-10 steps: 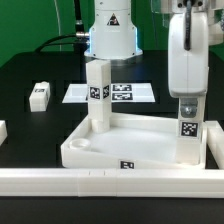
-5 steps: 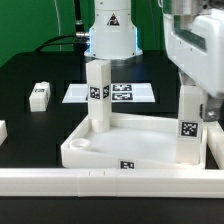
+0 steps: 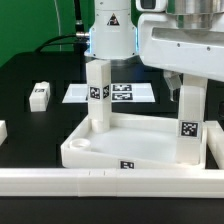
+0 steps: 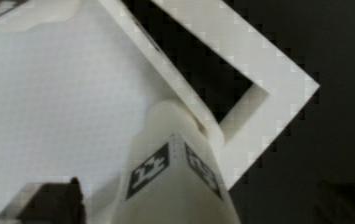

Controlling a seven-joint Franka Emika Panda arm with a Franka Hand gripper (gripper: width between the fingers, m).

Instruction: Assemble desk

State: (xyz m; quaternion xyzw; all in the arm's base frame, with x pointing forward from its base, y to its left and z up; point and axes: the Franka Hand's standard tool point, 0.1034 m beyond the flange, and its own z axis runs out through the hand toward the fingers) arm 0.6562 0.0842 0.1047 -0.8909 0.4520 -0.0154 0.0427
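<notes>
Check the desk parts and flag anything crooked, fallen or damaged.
Nothing stands out. The rear leg and the front leg stand upright in corners of the tabletop. A loose leg lies on the table, apart from the tabletop.

The white plastic rectangular tray-like tabletop [image 3: 130, 140] lies on the black counter [image 3: 30, 70], just behind the long white front rail [image 3: 100, 181]. One white square leg [image 3: 98, 95] stands upright in the tabletop's far corner on the exterior view's left. A second upright leg [image 3: 188, 120] stands in its near corner on the right. A third leg [image 3: 39, 95] lies on the counter well apart to the left. The marker board [image 3: 120, 93] lies behind the tabletop.
</notes>
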